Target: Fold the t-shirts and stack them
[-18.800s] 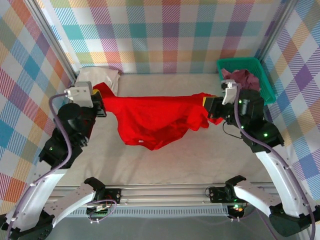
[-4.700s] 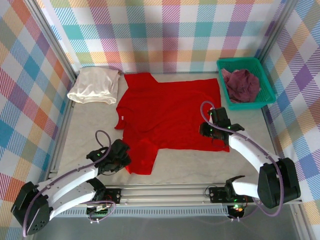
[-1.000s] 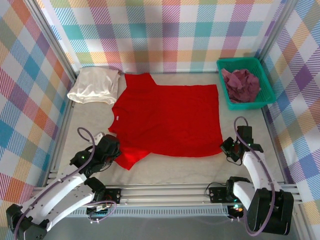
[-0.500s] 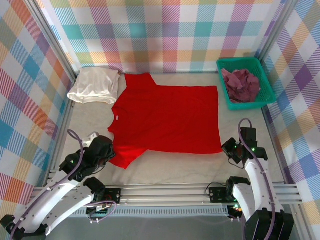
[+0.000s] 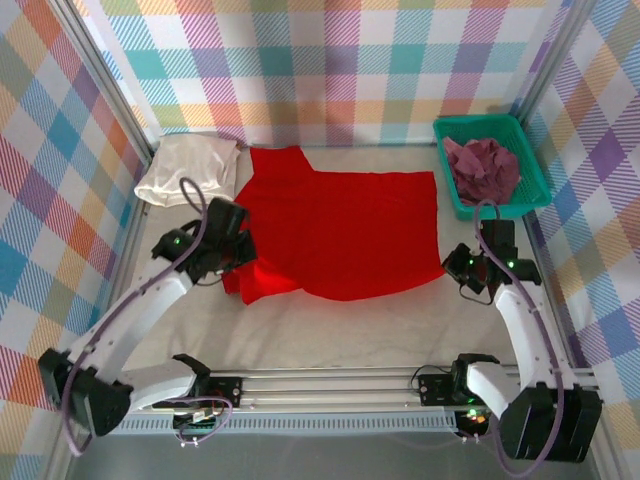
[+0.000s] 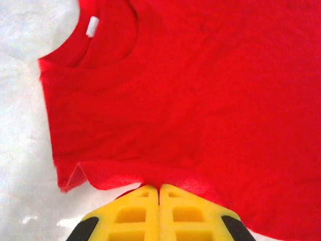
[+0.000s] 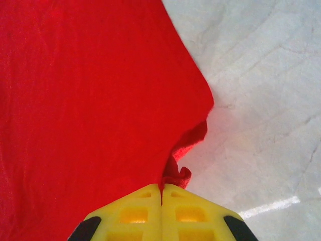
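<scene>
**Top external view.** The red t-shirt (image 5: 340, 235) lies spread across the middle of the table (image 5: 360, 330). Its collar is toward the left, and its near edge runs between the two arms. The left gripper (image 5: 240, 258) meets the cloth at the near-left side, beside the collar. The right gripper (image 5: 450, 268) meets it at the near-right corner. The cream-white t-shirt (image 5: 190, 168) lies folded in the far-left corner, just beside the red one. The maroon-purple t-shirt (image 5: 483, 168) is heaped inside the green basket (image 5: 530, 165) at the far right.

**Left wrist view.** The left gripper (image 6: 159, 188) has its yellow fingers (image 6: 138, 213) pressed together, and the red t-shirt's (image 6: 200, 100) edge is nipped between their tips. The round collar, with a small white label (image 6: 92, 26), lies at the upper left. Pale table (image 6: 20, 130) is bare to the left of the shirt.

**Right wrist view.** The right gripper (image 7: 161, 190) is likewise clamped, its yellow fingers (image 7: 188, 213) touching. A crumpled corner of the red t-shirt (image 7: 85, 100) is pinched at the fingertips. Pale marbled table (image 7: 261, 100) lies to the right of the cloth.
</scene>
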`<state>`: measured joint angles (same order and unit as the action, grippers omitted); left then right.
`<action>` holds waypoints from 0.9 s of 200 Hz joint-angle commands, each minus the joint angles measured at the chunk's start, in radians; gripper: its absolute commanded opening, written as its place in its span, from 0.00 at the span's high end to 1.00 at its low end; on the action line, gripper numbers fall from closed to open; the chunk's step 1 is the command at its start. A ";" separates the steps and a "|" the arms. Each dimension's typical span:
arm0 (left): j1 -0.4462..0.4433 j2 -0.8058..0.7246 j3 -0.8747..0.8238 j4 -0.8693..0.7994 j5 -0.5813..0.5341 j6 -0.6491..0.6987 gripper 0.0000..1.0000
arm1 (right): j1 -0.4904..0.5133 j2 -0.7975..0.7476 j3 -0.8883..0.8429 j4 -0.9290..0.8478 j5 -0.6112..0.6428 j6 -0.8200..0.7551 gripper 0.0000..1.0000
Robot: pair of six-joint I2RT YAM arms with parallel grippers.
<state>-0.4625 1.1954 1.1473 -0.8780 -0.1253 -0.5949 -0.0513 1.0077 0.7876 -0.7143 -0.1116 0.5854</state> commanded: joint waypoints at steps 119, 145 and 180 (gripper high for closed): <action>0.101 0.550 0.519 -0.156 0.058 0.451 1.00 | 0.003 0.337 0.156 0.149 0.113 -0.055 1.00; 0.105 0.582 0.532 -0.142 0.050 0.458 1.00 | 0.002 0.381 0.166 0.169 0.116 -0.056 1.00; 0.116 0.618 0.557 -0.136 0.030 0.474 1.00 | 0.002 0.430 0.175 0.189 0.121 -0.059 1.00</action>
<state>-0.3664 1.7969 1.6547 -0.9936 -0.0696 -0.1551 -0.0517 1.4105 0.9382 -0.5564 -0.0067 0.5407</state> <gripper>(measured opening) 0.049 0.041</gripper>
